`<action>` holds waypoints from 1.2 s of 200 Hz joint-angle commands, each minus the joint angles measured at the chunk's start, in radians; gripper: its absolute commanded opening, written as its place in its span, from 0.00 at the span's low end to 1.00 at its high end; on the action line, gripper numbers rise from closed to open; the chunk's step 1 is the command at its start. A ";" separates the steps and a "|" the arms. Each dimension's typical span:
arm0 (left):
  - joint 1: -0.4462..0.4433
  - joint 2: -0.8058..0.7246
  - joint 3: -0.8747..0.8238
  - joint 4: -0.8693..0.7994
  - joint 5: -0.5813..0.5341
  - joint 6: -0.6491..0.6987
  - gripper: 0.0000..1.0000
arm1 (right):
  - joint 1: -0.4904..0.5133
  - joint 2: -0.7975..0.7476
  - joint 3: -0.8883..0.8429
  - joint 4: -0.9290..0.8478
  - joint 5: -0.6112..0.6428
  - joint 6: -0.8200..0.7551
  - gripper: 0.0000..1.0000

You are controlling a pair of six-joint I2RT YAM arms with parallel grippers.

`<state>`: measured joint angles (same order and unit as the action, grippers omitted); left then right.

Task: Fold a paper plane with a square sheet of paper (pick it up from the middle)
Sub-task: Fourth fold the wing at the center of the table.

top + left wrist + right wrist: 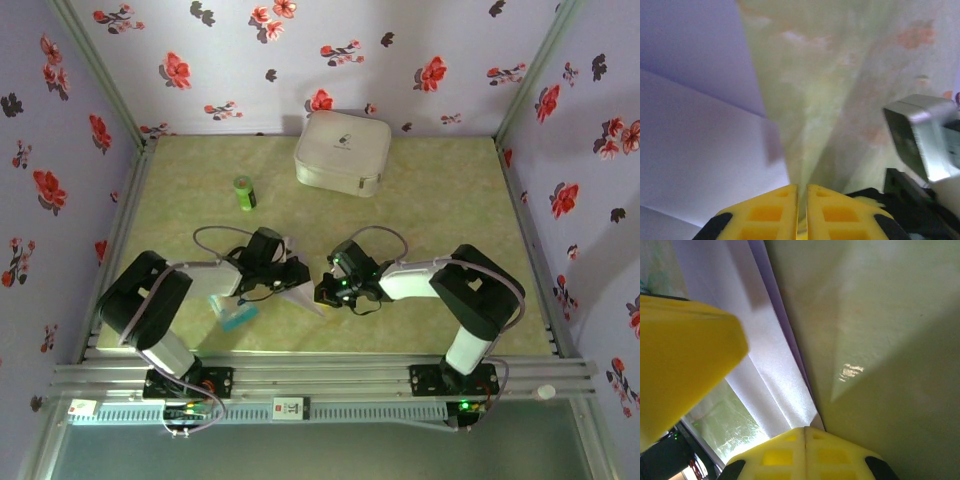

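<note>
**A:** How do the arms stand?

**B:** The left arm (150,300) and right arm (470,290) both rise from the near edge of the worktop (420,200). They bend inward, forearms low, so the left gripper (297,278) and right gripper (322,292) almost meet near the middle of the near edge.

**A:** And the pincers?

**B:** In the right wrist view the yellow fingers are pressed together, leaving a hairline seam; in the left they are slightly open. I cannot tell whether either one pinches anything.

**A:** Where is the paper?

**B:** The lavender paper (303,297) lies folded flat between the two grippers. Its long axis runs from far-left to near-right, and its narrow point aims at the near edge, under the right gripper. The right wrist view shows that point running up to the fingertip seam.

**A:** Anything else?

**B:** A blue-and-white packet (235,316) lies left of the paper. A green bottle (245,192) and a white case (343,150) sit towards the far edge.
</note>
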<state>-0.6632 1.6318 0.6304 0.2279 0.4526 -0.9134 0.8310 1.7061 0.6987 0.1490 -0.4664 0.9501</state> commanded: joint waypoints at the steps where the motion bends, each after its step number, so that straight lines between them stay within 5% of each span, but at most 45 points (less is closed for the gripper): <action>1: 0.001 0.032 -0.024 0.022 -0.016 0.015 0.12 | 0.000 0.018 -0.025 -0.122 0.066 -0.016 0.00; 172: 0.310 0.079 0.059 -0.044 0.028 0.192 0.13 | -0.001 0.032 -0.050 -0.130 0.071 -0.026 0.00; 240: 0.309 -0.025 0.105 -0.107 0.056 0.185 0.14 | 0.000 0.030 -0.029 -0.137 0.075 -0.028 0.00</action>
<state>-0.3462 1.6737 0.7193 0.1665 0.4984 -0.7448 0.8310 1.7061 0.6930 0.1600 -0.4591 0.9428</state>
